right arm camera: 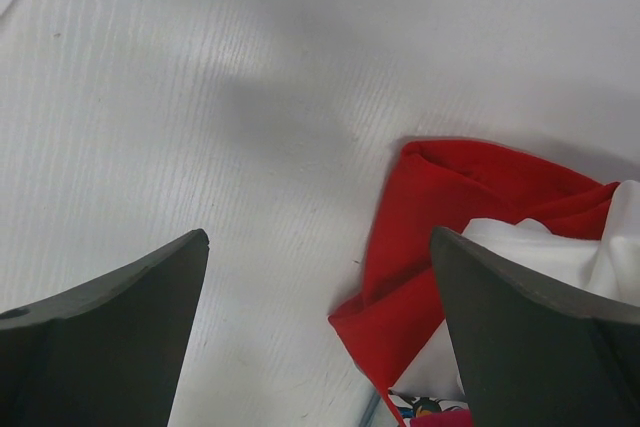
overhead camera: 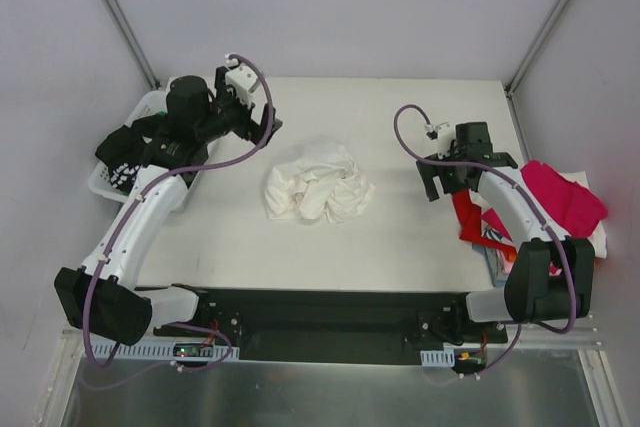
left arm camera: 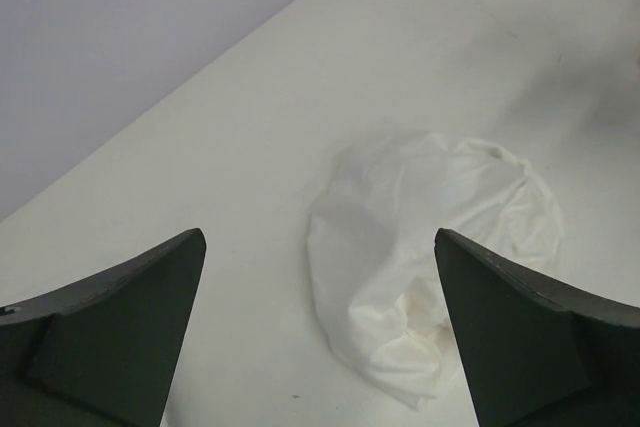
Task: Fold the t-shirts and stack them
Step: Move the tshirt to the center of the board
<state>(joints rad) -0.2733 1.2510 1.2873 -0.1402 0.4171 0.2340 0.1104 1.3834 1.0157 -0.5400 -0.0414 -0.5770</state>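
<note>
Cloth like this is about as light and floppy as it gets, so my guess is the white t-shirt won't hold any shape when lifted and will just drape off whatever spot I pinch. It sits crumpled in a lump in the middle of the counter, with nothing touching it. It looks plain white from here, all rumpled folds. I can't make out a print, collar or sleeves, so I honestly can't tell which edge is which. I'd go for a raised fold on the outside of the lump, then hunt for shoulders or hem once it opens up. It's not fragile or really slippery, but thin layers bunch, so it'd be easy to grab two at once. My left tool is spread wide with nothing in it, up by the basket. My right tool is spread and empty too, just beside the red t-shirt at the right edge
</note>
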